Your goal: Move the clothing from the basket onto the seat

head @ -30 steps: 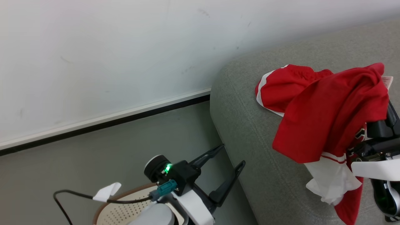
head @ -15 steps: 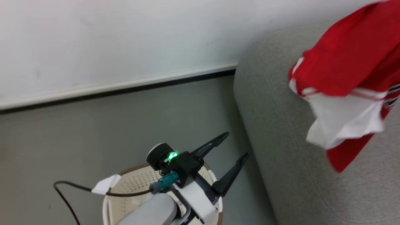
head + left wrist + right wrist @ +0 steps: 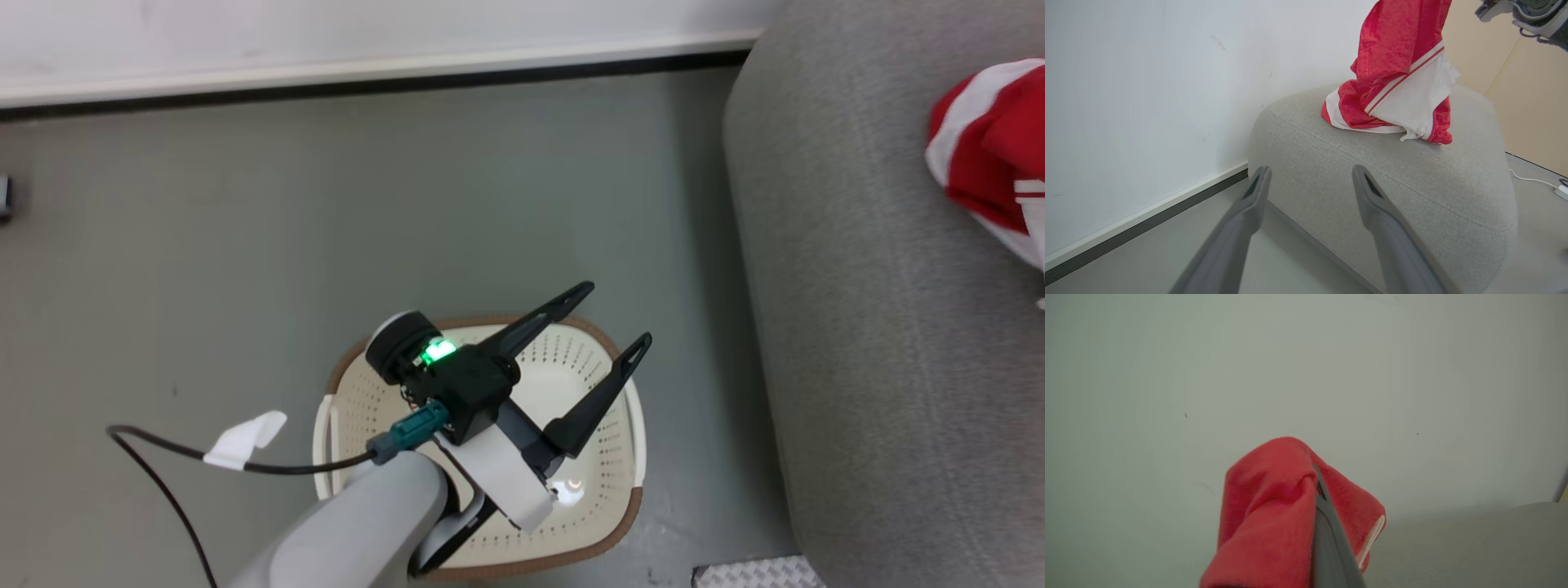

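Observation:
The cream basket (image 3: pixel 600 331) with a brown rim stands on the floor beside the grey seat (image 3: pixel 882 327). My left gripper (image 3: pixel 617 311) hovers over the basket, open and holding nothing. In the left wrist view its fingers (image 3: pixel 1310 169) point toward the seat (image 3: pixel 1392 183). Red and white clothing (image 3: pixel 1392 53) hangs from above there, its lower end resting on the seat top. The head view has that clothing (image 3: pixel 992 155) at its right edge. My right gripper (image 3: pixel 1316 477) is shut on the red clothing (image 3: pixel 1269 506), which drapes over its fingers.
A white wall with a dark baseboard (image 3: pixel 367 69) runs behind the grey floor (image 3: pixel 245 245). A black cable with a white tag (image 3: pixel 245 433) trails from my left arm. A ribbed metal plate (image 3: pixel 755 572) lies by the seat's foot. A white cord (image 3: pixel 1535 179) crosses the floor beyond the seat.
The head camera has swung down and left, so the whole basket is now in view and the clothing has slid to the right edge. Both grippers kept their states.

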Robot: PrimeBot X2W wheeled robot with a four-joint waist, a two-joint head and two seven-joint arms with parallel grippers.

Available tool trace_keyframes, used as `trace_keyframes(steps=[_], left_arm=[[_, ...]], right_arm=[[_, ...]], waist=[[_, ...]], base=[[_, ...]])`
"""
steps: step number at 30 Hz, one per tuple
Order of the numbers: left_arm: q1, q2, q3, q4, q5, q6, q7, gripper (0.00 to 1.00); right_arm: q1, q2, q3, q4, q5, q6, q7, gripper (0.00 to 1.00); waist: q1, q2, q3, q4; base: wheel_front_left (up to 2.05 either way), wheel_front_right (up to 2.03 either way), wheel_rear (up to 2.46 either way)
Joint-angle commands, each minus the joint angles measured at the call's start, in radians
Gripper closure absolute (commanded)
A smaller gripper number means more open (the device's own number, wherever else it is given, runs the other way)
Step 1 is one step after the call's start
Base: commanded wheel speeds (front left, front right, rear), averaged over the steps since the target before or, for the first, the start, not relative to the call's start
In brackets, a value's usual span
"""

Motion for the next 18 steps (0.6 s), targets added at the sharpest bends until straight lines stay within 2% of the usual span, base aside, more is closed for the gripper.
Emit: trace_keyframes(steps=[1, 10, 11, 13, 14, 15, 17, 18], left_arm=[[-0.014, 0.003, 0.002, -0.004, 0.01, -0.004, -0.006, 0.0], [-0.055, -0.006, 0.018, -0.009, 0.027, -0.015, -0.007, 0.0], [-0.056, -0.007, 0.019, -0.007, 0.028, -0.015, -0.008, 0.0], [-0.057, -0.011, 0.023, -0.006, 0.032, -0.017, -0.007, 0.0], [-0.056, -0.012, 0.025, -0.007, 0.033, -0.019, -0.007, 0.0], [-0.053, -0.014, 0.028, -0.006, 0.035, -0.019, -0.007, 0.0], [-0.042, -0.018, 0.033, 0.0, 0.034, -0.019, -0.007, 0.0], [-0.037, -0.021, 0.035, 0.003, 0.035, -0.021, -0.007, 0.0]], right_arm=[[-0.012, -0.009, -0.008, 0.012, -0.006, -0.002, 0.006, 1.0], [-0.019, -0.051, -0.054, 0.194, -0.067, -0.002, 0.116, 1.0], [-0.019, -0.054, -0.053, 0.214, -0.072, -0.002, 0.133, 0.98], [-0.018, -0.061, -0.041, 0.26, -0.083, -0.002, 0.182, 0.87], [-0.018, -0.064, -0.034, 0.278, -0.083, -0.002, 0.205, 0.76], [-0.022, -0.062, -0.031, 0.296, -0.078, -0.002, 0.224, 0.73], [-0.024, -0.048, -0.024, 0.332, -0.068, -0.002, 0.268, 0.58], [-0.024, -0.043, -0.014, 0.343, -0.06, -0.002, 0.288, 0.36]], waist=[[-0.0001, -0.0001, 0.062, 0.045], [-0.0001, -0.0001, 0.142, 0.084], [-0.0001, -0.0001, 0.144, 0.084], [-0.0001, -0.0001, 0.144, 0.082], [-0.0001, -0.0001, 0.142, 0.081], [-0.0001, -0.0001, 0.139, 0.079], [-0.0001, -0.0001, 0.124, 0.074], [-0.0001, -0.0001, 0.115, 0.072]], base=[[0.0, 0.0, 0.0], [0.0, 0.0, 0.0], [0.0, 0.0, 0.0], [0.0, 0.0, 0.0], [0.0, 0.0, 0.0], [0.0, 0.0, 0.0], [0.0, 0.0, 0.0], [0.0, 0.0, 0.0]])
